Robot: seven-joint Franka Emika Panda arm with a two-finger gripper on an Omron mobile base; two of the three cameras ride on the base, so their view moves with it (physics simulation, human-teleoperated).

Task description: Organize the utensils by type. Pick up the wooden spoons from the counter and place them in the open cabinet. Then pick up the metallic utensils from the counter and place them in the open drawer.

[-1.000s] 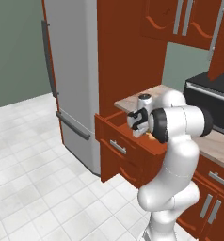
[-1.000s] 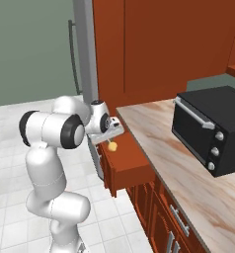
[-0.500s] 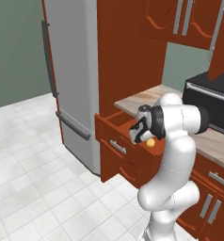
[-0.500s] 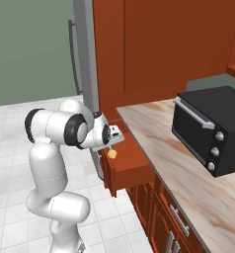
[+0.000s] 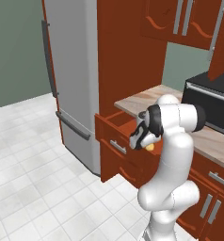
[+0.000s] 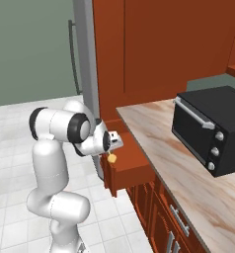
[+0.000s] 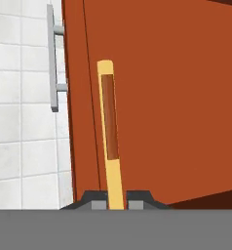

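Note:
My gripper [image 5: 141,141] [image 6: 117,143] hangs over the open drawer [image 5: 115,123] [image 6: 131,165], below the edge of the marble counter [image 5: 143,100] [image 6: 188,173]. It is shut on a small yellow wooden spoon [image 7: 109,132], whose yellow end [image 5: 150,147] [image 6: 111,157] pokes out beneath the hand. In the hand view the spoon's slim handle, with a brown strip along it, runs up from between the fingertips [image 7: 99,205] across the drawer's reddish-brown wood [image 7: 176,97]. The drawer's silver bar handle [image 7: 53,58] shows at the left.
A black oven [image 5: 212,101] [image 6: 213,129] stands on the counter. The tall grey fridge [image 5: 71,70] [image 6: 85,69] rises just left of the drawer. An open upper cabinet door [image 5: 222,42] hangs at the top right. White tile floor [image 5: 34,164] lies to the left.
The hand has swung down from counter height and now sits lower over the open drawer, still holding the yellow spoon.

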